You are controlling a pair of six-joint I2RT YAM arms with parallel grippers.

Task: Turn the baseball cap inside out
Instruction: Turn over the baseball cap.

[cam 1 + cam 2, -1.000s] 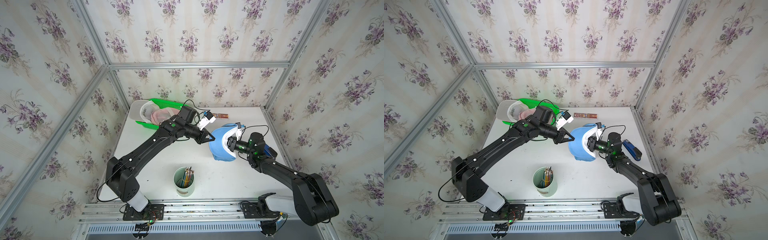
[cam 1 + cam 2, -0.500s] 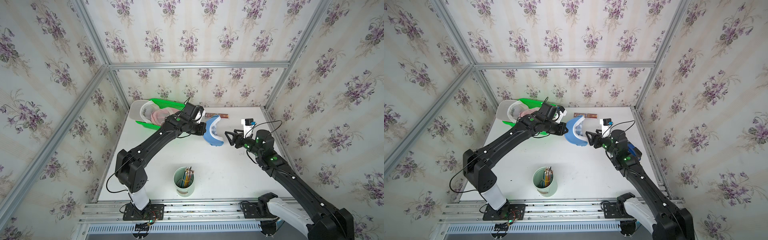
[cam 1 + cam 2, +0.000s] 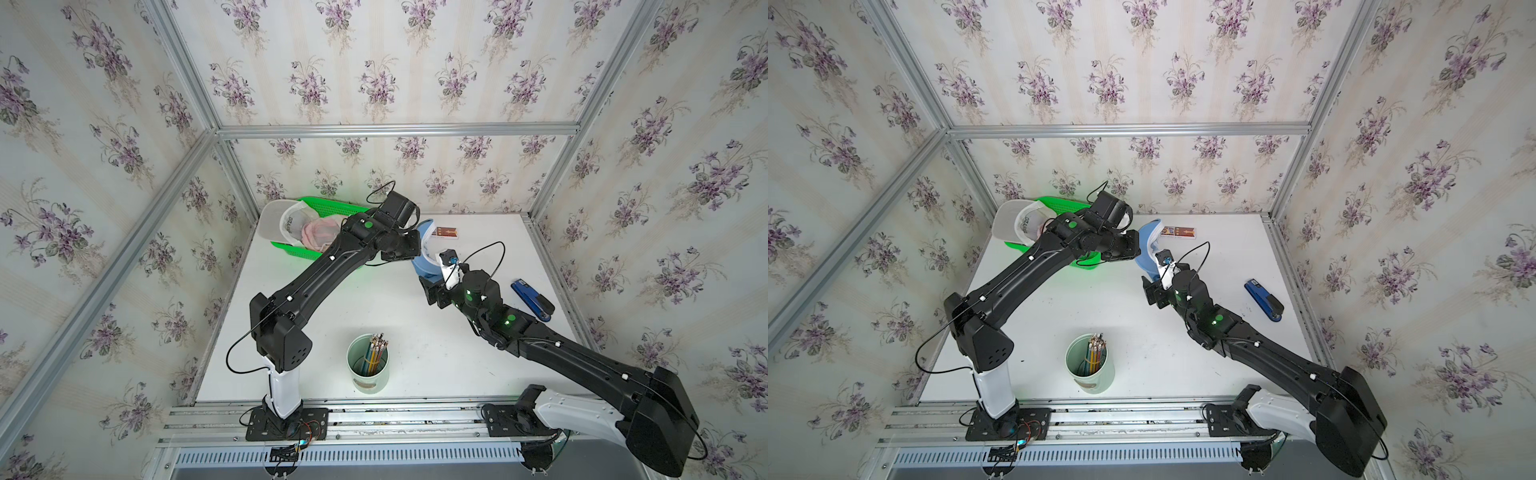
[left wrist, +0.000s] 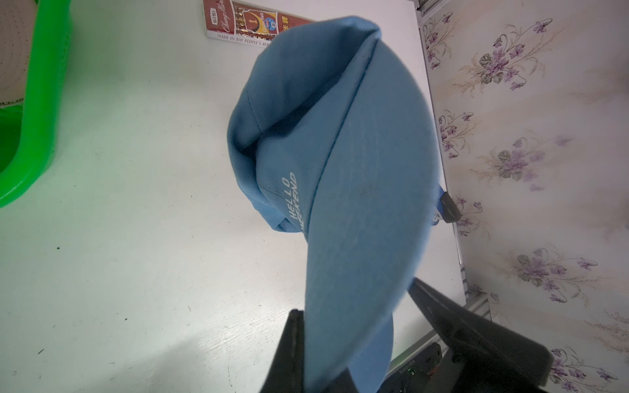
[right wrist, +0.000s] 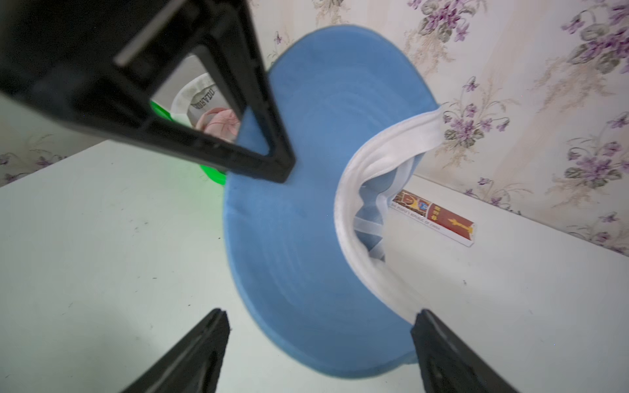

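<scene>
my left hand (image 4: 354, 299) is clamped on the brim of the blue baseball cap (image 4: 340, 170) and holds it up over the white bench (image 3: 374, 299), toward the far side. from my left wrist the brim runs away from the fingers, and the crown sags beyond it, creased, with white lettering (image 4: 294, 197) reading "hello weekend" on its outer face. the cap's blue outside faces outward.

my right hand (image 5: 320, 311) is spread wide and holds nothing. it sits just beside the cap, on the near side. in my right wrist view the underside of the brim fills the space above my two fingers. the white sweatband (image 5: 384, 149) curls open there, showing the pale seams inside the crown. i cannot tell whether either finger touches the brim's edge.

in both top views the cap hangs between my two wrists, mostly hidden by them. a green basket (image 3: 324, 204) stands at the far left corner of the bench with a white cap (image 3: 272, 220) and a pink cloth (image 3: 320, 230) in it. a red box (image 3: 445, 232) lies flat near the back wall, just beyond the cap. a blue stapler (image 3: 532, 299) lies at the right edge. a pale green cup (image 3: 368, 374) of pencils stands upright near the front.
</scene>
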